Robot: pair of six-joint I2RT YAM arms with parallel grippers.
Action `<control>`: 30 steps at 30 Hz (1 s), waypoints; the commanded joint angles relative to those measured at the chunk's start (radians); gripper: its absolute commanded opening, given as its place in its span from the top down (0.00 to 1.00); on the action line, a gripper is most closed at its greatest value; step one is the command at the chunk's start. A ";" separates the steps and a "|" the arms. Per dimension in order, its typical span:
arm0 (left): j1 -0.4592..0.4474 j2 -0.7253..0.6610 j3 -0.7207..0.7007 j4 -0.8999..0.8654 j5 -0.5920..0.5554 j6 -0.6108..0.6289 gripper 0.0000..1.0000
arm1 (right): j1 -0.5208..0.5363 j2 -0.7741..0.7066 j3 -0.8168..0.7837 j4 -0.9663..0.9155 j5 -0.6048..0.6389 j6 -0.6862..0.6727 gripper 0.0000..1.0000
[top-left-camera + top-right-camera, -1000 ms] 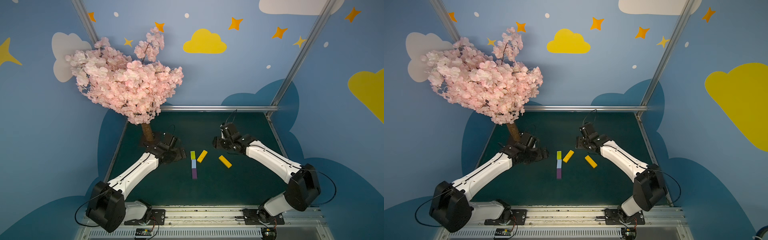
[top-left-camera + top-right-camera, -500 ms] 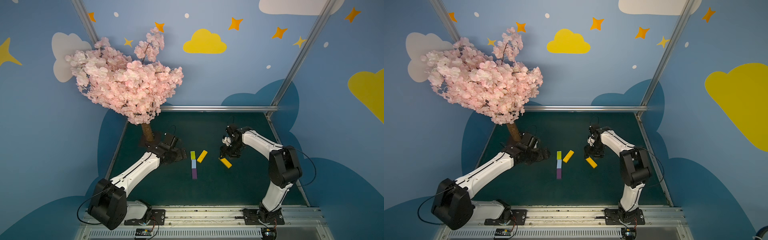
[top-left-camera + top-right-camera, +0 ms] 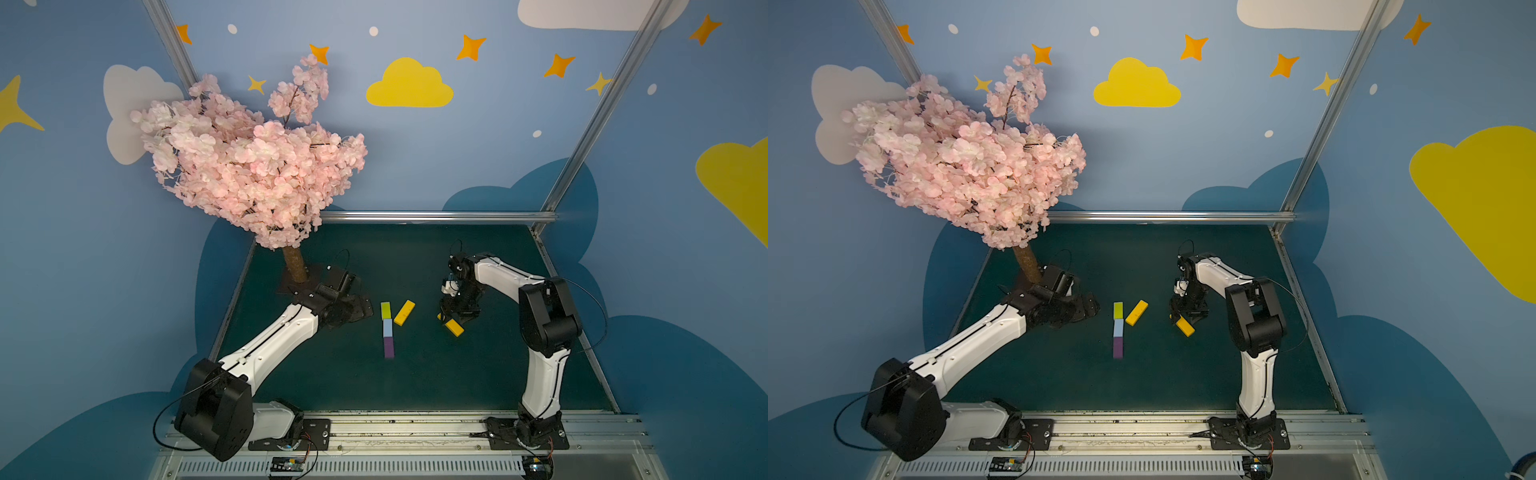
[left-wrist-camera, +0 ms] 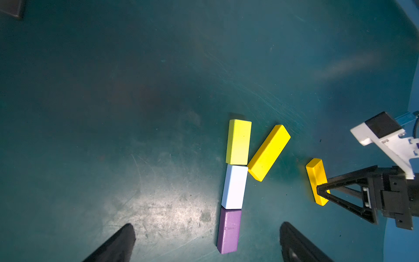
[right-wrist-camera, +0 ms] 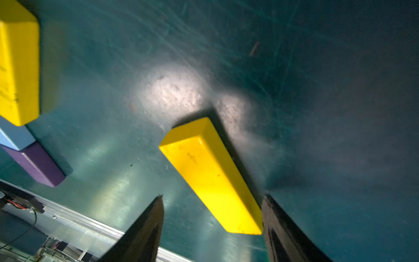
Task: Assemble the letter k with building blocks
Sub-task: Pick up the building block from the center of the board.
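The left pincer (image 4: 206,224) hangs released, fingers wide over the table (image 4: 113,90); just ahead of it runs the stem, purple block (image 4: 227,230) nearest, then light blue block (image 4: 234,186), then lime-green block (image 4: 238,141), end to end, touching; the slanted orange-yellow block (image 4: 268,152) touches the blue-green joint; the right pincer (image 5: 213,196), unclenched, straddles one end of the loose orange-yellow block (image 5: 210,174), which lies apart from the stem.
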 commanded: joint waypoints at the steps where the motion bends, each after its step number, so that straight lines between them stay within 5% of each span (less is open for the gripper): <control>1: 0.013 -0.008 0.021 -0.007 0.012 0.005 0.00 | 0.000 0.025 0.025 -0.022 0.034 -0.035 0.33; 8: 0.024 -0.008 0.013 0.000 0.022 0.001 0.00 | 0.027 0.043 0.014 -0.018 0.058 -0.032 0.60; 20: 0.031 -0.002 0.006 0.008 0.040 -0.005 0.00 | 0.161 0.049 -0.027 0.004 0.262 0.004 0.56; 23: 0.032 -0.007 0.007 0.008 0.041 -0.006 0.00 | 0.175 0.049 -0.033 0.026 0.327 -0.001 0.63; 26: 0.034 -0.015 0.008 0.000 0.036 -0.003 0.00 | 0.197 0.005 -0.054 0.060 0.328 -0.031 0.86; 30: 0.040 -0.025 0.016 -0.021 0.029 0.008 0.00 | 0.262 -0.121 -0.130 0.132 0.288 -0.078 0.89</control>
